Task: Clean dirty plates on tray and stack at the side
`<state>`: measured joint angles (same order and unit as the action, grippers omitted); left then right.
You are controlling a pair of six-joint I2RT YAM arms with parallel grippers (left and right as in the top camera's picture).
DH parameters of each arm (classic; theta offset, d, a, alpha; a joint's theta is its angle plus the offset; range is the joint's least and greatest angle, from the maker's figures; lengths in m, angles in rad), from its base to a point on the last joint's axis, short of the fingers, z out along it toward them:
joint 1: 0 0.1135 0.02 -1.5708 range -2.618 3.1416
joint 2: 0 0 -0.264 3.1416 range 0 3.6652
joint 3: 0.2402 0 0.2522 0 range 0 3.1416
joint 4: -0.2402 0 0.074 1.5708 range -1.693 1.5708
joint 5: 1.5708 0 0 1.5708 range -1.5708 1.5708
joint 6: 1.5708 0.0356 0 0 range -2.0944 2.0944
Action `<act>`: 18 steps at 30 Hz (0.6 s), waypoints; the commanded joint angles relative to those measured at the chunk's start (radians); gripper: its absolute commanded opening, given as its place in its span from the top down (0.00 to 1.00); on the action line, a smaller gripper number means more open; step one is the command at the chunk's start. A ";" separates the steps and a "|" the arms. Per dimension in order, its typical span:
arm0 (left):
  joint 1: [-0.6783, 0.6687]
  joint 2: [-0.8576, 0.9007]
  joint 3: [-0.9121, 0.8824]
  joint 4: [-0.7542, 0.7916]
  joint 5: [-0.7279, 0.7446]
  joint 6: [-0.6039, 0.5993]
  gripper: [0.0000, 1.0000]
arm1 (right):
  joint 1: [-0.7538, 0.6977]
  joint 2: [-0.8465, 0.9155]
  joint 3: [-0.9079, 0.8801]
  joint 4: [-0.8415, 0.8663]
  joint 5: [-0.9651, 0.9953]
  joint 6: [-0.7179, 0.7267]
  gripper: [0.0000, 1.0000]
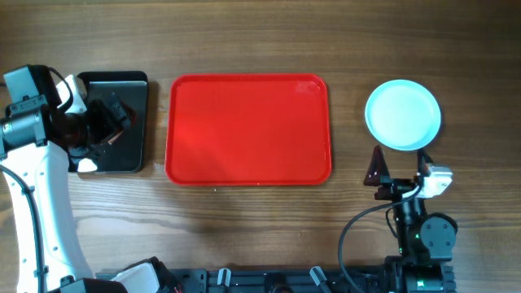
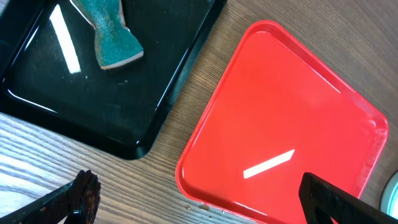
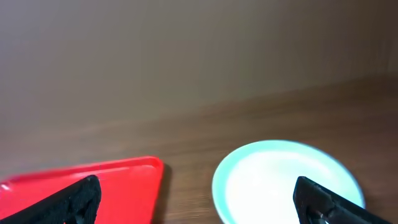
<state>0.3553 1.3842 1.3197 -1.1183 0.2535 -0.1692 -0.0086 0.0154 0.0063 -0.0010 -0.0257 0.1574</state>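
Red plastic fills the middle of the table (image 1: 260, 224): the tray (image 1: 248, 130) lies flat and bare, with nothing on it and only a streak of reflected light across its floor. The plates (image 1: 403, 114) sit off its right end on the wood, near the tray but not touching it.

From above they show one round outline, so if they are a stack they are squarely aligned (how many lie there cannot be told from these views). The top face is pale blue-white and looks clean, with no orange-brown smear visible, and the right wrist view shows the same smooth surface and a low rim.

The left gripper (image 2: 198, 186) hangs over the near edge of the black tray (image 2: 93, 106), its jaws spread wide and holding nothing. The green sponge (image 2: 112, 37) lies loose inside that tray, well away from the fingers. The right gripper (image 3: 198, 190) is just as wide open and empty, well above the table just short of the plates.

Judging by the bare tray, the cleaning and stacking look finished, so the step in hand is probably only to draw both arms clear. To do that well, the right arm need only keep its height as it swings, since its fingers are too high above the rim to push the plates out of line. The left arm should rise straight up, so that it catches neither the black tray's lip nor the sponge.
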 commanded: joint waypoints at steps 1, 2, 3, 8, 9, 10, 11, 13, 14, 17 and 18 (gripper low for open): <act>0.000 0.004 0.005 0.003 0.011 0.005 0.00 | -0.004 -0.012 -0.001 0.003 -0.019 -0.131 0.00; 0.000 0.004 0.005 0.003 0.011 0.005 0.00 | -0.004 -0.012 -0.001 0.003 -0.019 -0.131 0.00; 0.000 0.004 0.005 0.003 0.011 0.005 0.00 | -0.004 -0.012 -0.001 0.003 -0.019 -0.131 0.00; 0.000 0.004 0.005 0.003 0.011 0.005 0.00 | -0.004 -0.012 -0.001 0.002 -0.019 -0.131 0.00; 0.000 0.004 0.005 0.003 0.011 0.005 0.00 | -0.004 -0.012 -0.001 0.002 -0.019 -0.131 0.00; 0.000 0.004 0.005 0.003 0.011 0.005 0.00 | -0.004 -0.012 -0.001 0.003 -0.019 -0.131 0.00; 0.000 0.004 0.005 0.003 0.012 0.005 0.00 | -0.004 -0.012 -0.001 0.002 -0.019 -0.131 0.00; 0.000 0.004 0.005 0.003 0.011 0.005 0.00 | -0.004 -0.012 -0.001 0.003 -0.019 -0.131 0.00; 0.000 0.004 0.005 0.003 0.011 0.005 0.00 | -0.004 -0.012 -0.001 0.003 -0.019 -0.131 0.00; 0.002 0.005 0.005 0.003 -0.002 0.005 0.00 | -0.004 -0.012 -0.001 0.003 -0.019 -0.131 0.00; 0.001 0.001 0.005 -0.001 -0.026 0.005 0.00 | -0.004 -0.012 -0.001 0.003 -0.019 -0.131 0.00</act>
<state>0.3557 1.3842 1.3197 -1.1183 0.2531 -0.1692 -0.0086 0.0154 0.0063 -0.0006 -0.0261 0.0391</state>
